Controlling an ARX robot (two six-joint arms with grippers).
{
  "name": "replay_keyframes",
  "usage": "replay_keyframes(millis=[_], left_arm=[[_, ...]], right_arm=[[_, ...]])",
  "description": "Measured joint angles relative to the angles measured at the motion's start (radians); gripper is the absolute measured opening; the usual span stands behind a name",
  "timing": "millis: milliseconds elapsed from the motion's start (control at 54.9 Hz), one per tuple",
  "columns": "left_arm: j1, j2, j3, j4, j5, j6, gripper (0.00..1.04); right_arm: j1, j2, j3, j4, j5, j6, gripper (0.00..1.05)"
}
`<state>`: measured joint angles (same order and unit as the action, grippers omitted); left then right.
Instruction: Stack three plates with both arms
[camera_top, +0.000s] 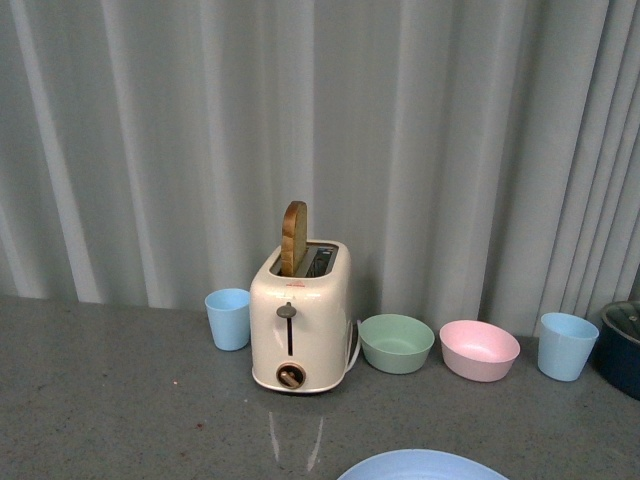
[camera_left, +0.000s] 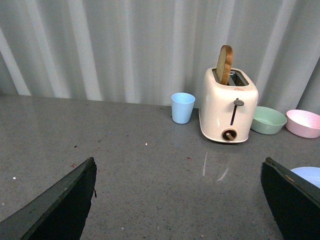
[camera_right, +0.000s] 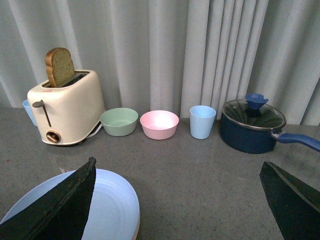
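Light blue plate (camera_right: 107, 210): it lay on the grey counter (camera_top: 120, 400) at the near edge, in front of the toaster and a little to the right. The front view cut off all but its far rim; the left wrist view caught only a sliver; the right wrist view showed most of it, one side hidden behind a dark finger.
Under the blue plate: a thin warm-coloured edge showed beneath its rim in the right wrist view; I could not tell whether that was another plate.
Pink and cream plates: I could not make them out as such in any view.
Left gripper (camera_left: 180, 210): its two dark fingers (camera_left: 60, 205) stood wide apart with bare counter between them, clamped on nothing.
Right gripper (camera_right: 180, 205): its fingers (camera_right: 55, 205) were also spread wide, one over the blue plate; whether it touched the plate I could not tell.
Arms: out of the front view; only the finger ends showed in the wrist views.
Toaster (camera_top: 300, 315): cream, standing near the curtain (camera_top: 450, 150), a slice of bread (camera_top: 293, 238) upright in one slot.
Cups: one blue cup (camera_top: 228, 318) stood just left of the toaster, another blue cup (camera_top: 566, 345) right of the bowls.
Bowls: a green bowl (camera_top: 396, 342) and a pink bowl (camera_top: 479, 350) sat side by side.
Pot (camera_right: 252, 125): dark blue with a glass lid, far right; the handle ran out of the right wrist picture, and the front view showed only its edge.
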<state>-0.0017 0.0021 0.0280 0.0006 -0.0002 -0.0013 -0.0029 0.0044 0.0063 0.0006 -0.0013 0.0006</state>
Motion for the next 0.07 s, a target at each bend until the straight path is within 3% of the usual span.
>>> replay_keyframes(millis=[73], left_arm=[[0.0,0.0,0.0,0.0,0.0,0.0,0.98]], right_arm=[[0.0,0.0,0.0,0.0,0.0,0.0,0.97]])
